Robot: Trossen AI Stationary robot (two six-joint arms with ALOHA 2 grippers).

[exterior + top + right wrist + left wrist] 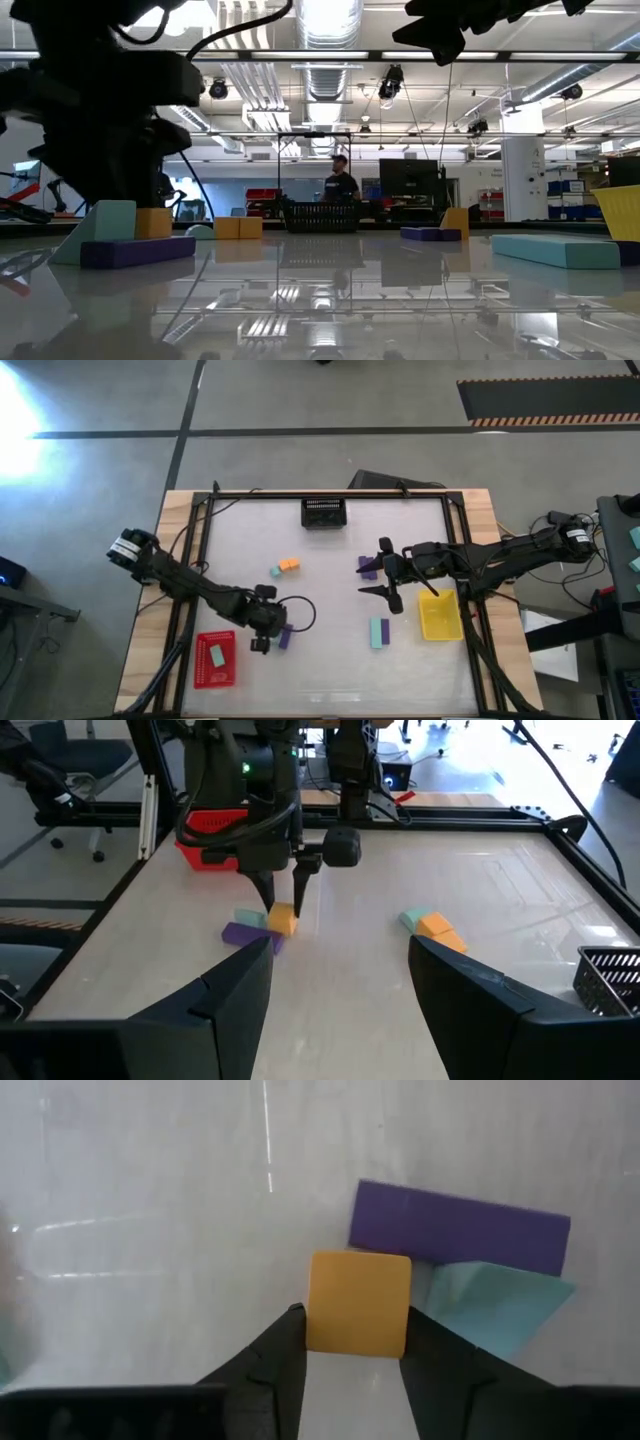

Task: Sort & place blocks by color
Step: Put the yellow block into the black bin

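The left gripper (355, 1348) stands low over the table with its two fingers closed partway against the sides of an orange block (359, 1302), which appears to be in its hold at or just above the surface. Just beyond its fingertips lie a purple block (460, 1230) and a teal block (495, 1302), touching each other. The red tray (214, 659), already holding one teal block (215, 656), sits just beside this gripper. The right gripper (385, 592) hovers with its fingers spread wide and empty, the yellow tray (440, 614) just beside it. The step in hand looks like a pickup; the next move calls for lifting the orange block clear of its neighbours and carrying it to its colour's tray.
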